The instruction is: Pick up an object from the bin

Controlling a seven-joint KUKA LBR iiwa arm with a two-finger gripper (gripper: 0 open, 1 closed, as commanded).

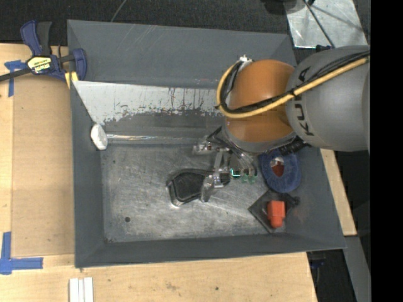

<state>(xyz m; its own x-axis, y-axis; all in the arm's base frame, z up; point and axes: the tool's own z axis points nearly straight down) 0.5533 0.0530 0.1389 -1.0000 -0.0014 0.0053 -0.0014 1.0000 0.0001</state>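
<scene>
My gripper point(211, 182) reaches down near the middle of the bin floor, its metal fingers at the right edge of a flat black object with a rounded outline point(184, 187). The fingertips touch or overlap that object's right side; whether anything sits between them is unclear. To the right lies a blue round object with a red centre point(283, 172), partly under the arm. In front of it rests a dark square piece carrying an orange block point(274, 211).
A small white crumpled object point(99, 136) lies at the bin's far left, against the back wall's foot. The orange wrist cover and a yellow cable hang over the bin's right half. The left and front floor hold nothing else.
</scene>
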